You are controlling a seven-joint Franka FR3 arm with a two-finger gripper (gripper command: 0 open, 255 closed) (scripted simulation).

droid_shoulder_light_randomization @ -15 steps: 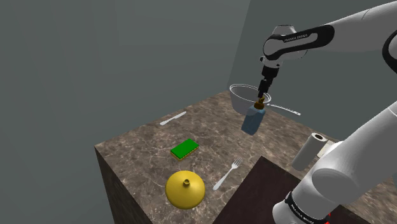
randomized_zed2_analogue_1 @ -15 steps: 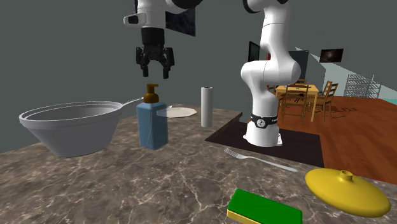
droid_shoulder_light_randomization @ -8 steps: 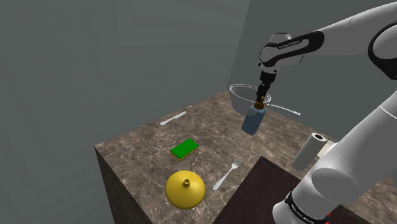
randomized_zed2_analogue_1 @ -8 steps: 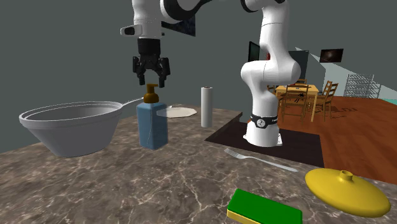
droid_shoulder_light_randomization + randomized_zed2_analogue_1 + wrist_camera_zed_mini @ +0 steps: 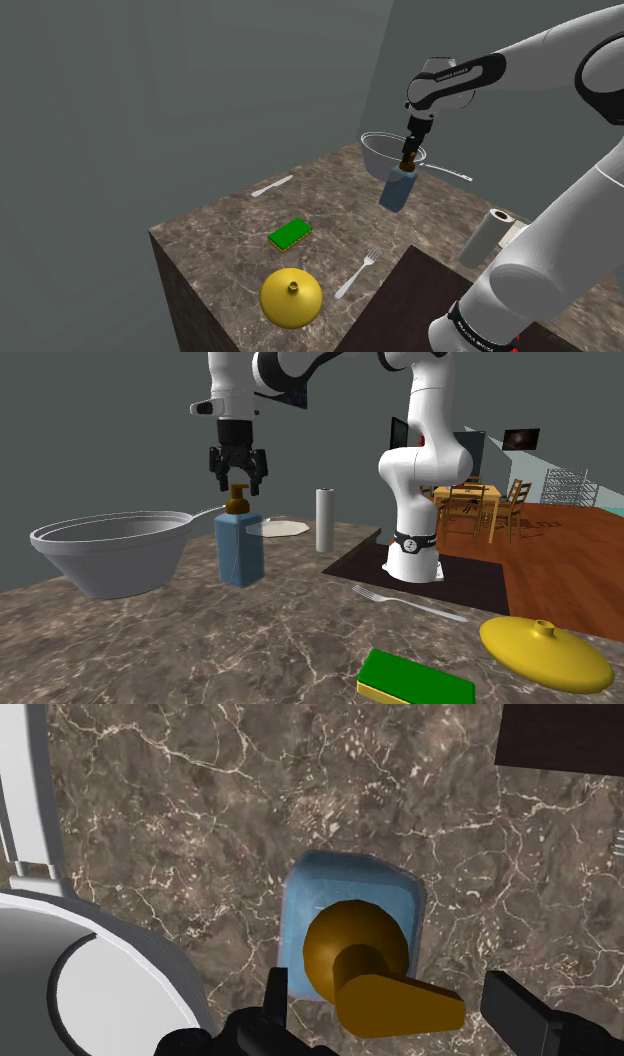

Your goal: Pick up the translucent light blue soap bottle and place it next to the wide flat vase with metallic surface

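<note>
The light blue soap bottle [image 5: 397,190] [image 5: 238,555] with a brown pump top stands upright on the marble counter, close beside the wide pale grey bowl-shaped vase [image 5: 378,150] [image 5: 110,557]. My gripper [image 5: 410,158] [image 5: 238,486] hangs straight above the pump, open, with its fingertips level with the pump's top and not touching it. In the wrist view the gripper [image 5: 392,1004] straddles the brown pump, the blue bottle body [image 5: 312,892] lies below it, and the vase rim [image 5: 90,994] curves in beside it.
On the counter lie a green sponge [image 5: 290,234], a yellow domed lid [image 5: 291,297], a fork [image 5: 358,273] and another utensil [image 5: 270,186]. A paper roll [image 5: 487,237] and a flat plate [image 5: 281,528] sit near the arm's base, off its dark mat [image 5: 470,577].
The gripper has come down toward the pump and shifted a little to sit over it. The bottle and vase have stayed put.
</note>
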